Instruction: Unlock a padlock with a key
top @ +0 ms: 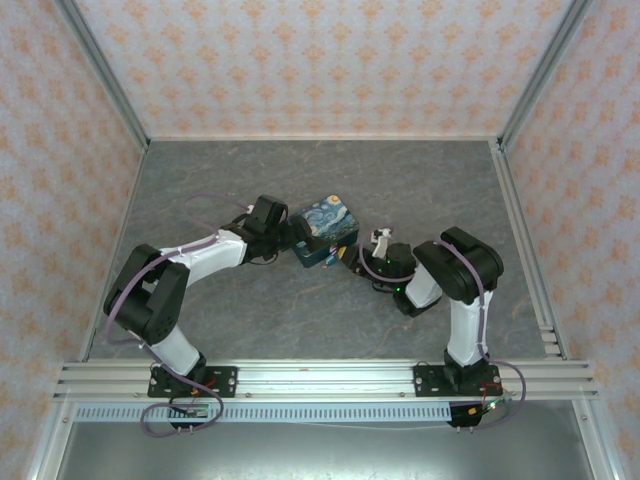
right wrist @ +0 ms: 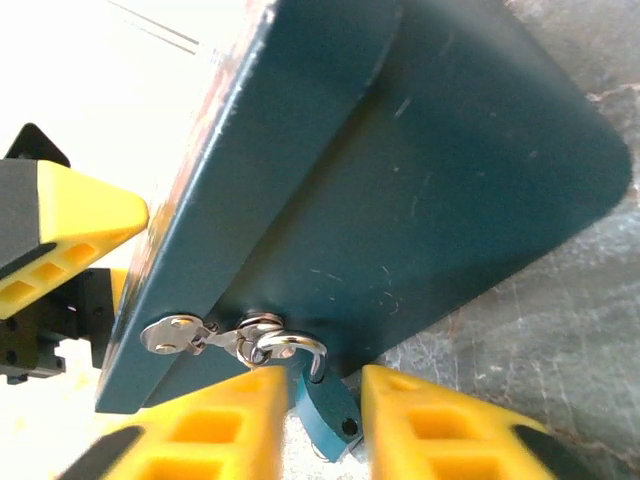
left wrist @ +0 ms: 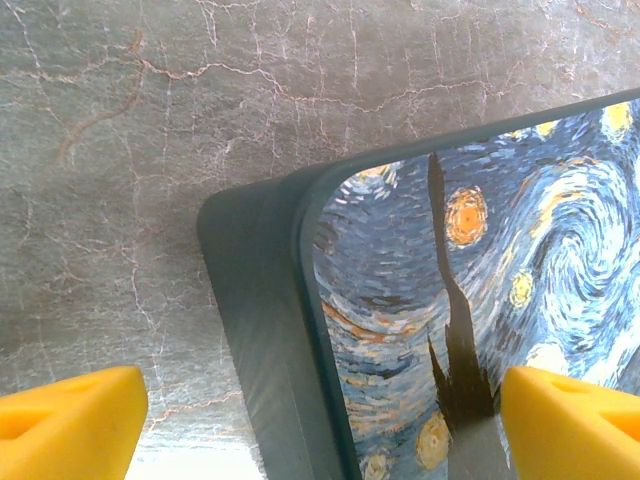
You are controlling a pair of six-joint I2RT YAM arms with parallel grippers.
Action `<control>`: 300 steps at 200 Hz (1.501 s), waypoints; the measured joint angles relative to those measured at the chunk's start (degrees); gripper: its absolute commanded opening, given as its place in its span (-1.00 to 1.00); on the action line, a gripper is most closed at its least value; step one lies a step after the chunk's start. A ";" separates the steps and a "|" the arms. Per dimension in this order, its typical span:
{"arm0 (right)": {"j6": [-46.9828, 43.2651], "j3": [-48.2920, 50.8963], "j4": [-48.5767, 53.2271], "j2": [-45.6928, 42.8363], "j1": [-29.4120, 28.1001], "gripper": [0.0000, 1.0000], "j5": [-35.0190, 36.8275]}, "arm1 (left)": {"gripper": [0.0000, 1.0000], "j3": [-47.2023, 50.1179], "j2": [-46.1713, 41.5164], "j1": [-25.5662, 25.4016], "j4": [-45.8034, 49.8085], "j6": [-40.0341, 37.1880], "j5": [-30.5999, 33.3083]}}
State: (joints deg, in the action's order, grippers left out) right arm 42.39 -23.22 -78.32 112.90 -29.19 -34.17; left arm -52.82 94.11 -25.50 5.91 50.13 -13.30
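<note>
Padlock (right wrist: 328, 410) hangs from box (right wrist: 400, 180) between right hand (right wrist: 325, 388) fingers.

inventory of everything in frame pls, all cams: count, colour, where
box: 1, blue with a starry-night print, mid-table
padlock: 1, teal-blue with a metal shackle, hooked through the box's hasp
hasp: 1, silver, on the box's side wall
table: 1, grey stone pattern, under everything
walls: 3, pale with an orange floral print; left, back, right
rail: 1, aluminium, near edge, carries both arm bases
arms: 2, black and white, reaching in from the rail
left end effector: 1, yellow fingers, open, straddling the box's corner
right end effector: 1, yellow fingers, either side of the padlock; grip unclear
</note>
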 measured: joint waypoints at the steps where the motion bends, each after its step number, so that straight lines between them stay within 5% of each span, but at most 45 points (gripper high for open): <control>1: 0.02 0.02 -0.02 -0.02 0.00 -0.20 0.00 | 0.81 0.00 0.00 0.00 0.00 0.00 0.00; 43: -2.03 0.00 -1.01 -1.11 0.00 0.20 -1.66 | 0.81 0.00 0.00 0.00 0.00 0.00 0.00; 122: -1.53 -4.74 -0.92 1.75 -0.04 0.26 -4.72 | 0.81 0.00 0.00 0.02 0.00 0.04 0.28; 300: -1.77 -5.68 0.50 2.56 -1.16 -0.34 -8.85 | 0.80 0.00 -0.02 0.04 0.04 0.83 0.83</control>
State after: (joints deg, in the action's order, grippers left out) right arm 40.62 -28.91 -77.82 115.46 -30.35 -43.03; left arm -52.82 94.08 -25.45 5.96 50.96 -12.47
